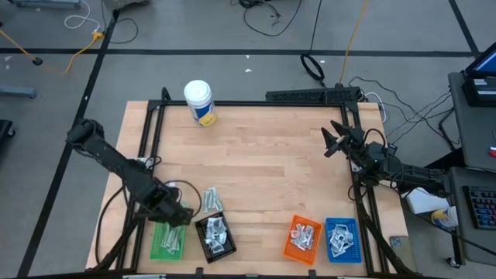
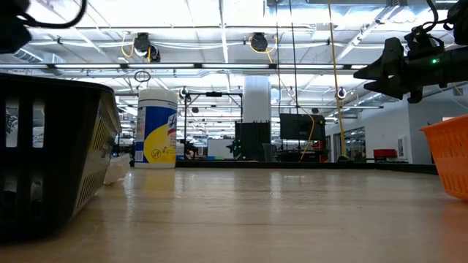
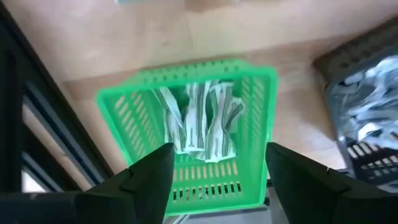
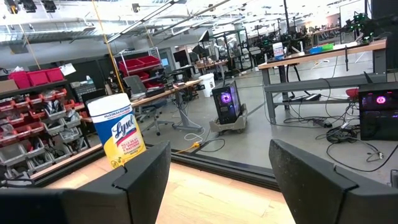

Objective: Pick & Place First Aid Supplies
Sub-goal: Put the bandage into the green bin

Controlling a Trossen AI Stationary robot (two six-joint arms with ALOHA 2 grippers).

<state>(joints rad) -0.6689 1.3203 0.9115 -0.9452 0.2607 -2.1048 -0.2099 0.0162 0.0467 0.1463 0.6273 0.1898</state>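
Observation:
My left gripper hovers open and empty over the green tray, at the table's near left. In the left wrist view, pale grey-green wrapped strips lie piled inside the green tray, below my left gripper. A few more packets lie loose on the table just beyond the black tray, which holds white sachets. My right gripper is open and raised near the table's right edge, touching nothing; it also shows in the low view.
The orange tray and the blue tray, both holding packets, sit at the near right. A tall white bottle with a yellow label stands near the far edge. Bare wood spans the table's middle. A black frame borders the table.

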